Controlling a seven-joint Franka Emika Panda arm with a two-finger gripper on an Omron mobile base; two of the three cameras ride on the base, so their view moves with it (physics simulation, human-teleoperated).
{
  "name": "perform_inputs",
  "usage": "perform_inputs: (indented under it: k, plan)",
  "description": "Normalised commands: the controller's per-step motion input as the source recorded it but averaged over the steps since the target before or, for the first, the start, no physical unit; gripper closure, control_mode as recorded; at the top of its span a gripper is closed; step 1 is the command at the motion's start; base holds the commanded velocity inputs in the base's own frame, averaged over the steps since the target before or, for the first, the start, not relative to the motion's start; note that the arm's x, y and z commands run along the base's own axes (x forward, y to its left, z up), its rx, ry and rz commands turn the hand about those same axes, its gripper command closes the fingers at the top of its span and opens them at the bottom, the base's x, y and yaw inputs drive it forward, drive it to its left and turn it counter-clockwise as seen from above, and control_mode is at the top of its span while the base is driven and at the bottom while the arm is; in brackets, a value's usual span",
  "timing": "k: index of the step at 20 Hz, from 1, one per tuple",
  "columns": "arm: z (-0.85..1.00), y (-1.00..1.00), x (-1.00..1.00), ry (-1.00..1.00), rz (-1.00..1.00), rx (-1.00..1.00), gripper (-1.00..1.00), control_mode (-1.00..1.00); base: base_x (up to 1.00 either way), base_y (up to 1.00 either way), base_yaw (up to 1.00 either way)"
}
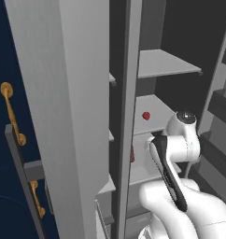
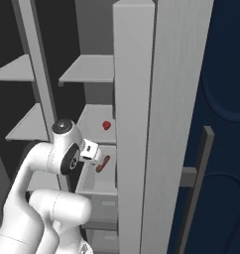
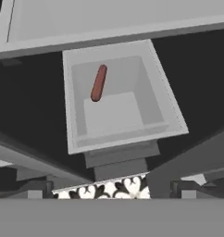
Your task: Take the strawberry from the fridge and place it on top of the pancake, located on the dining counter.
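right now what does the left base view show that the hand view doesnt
Left base view alone: the strawberry sitting on a grey fridge shelf, the robot's white arm in front of the open fridge, and a brass handle on the navy cabinet at left.
Hand view alone: a patch of patterned floor.
Both: a grey bin with a long reddish sausage-like item inside it, and the fridge's grey shelves and dark interior.

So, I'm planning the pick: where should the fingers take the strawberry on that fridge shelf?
Grip the strawberry across its rounded middle, coming in from the open front of the fridge. It sits alone on a flat shelf with another shelf above, so a level frontal reach probably suits best.
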Motion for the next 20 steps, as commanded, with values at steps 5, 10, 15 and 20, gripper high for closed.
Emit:
perform_inputs:
  k: [5, 10, 15, 20]
  plan:
    - [0.11, -0.22, 0.41, -0.11, 0.25, -0.01, -1.00, -1.00, 0.00, 0.00, 0.00]
    - [0.31, -0.06, 0.60, -0.02, 0.12, -0.03, -1.00, -1.00, 0.00, 0.00, 0.00]
    - [0.10, 0.08, 0.25, -0.15, -0.14, -0.03, -1.00, -1.00, 0.00, 0.00, 0.00]
    - [0.27, 0.00, 0.06, -0.10, -0.18, 0.03, -1.00, -1.00, 0.00, 0.00, 0.00]
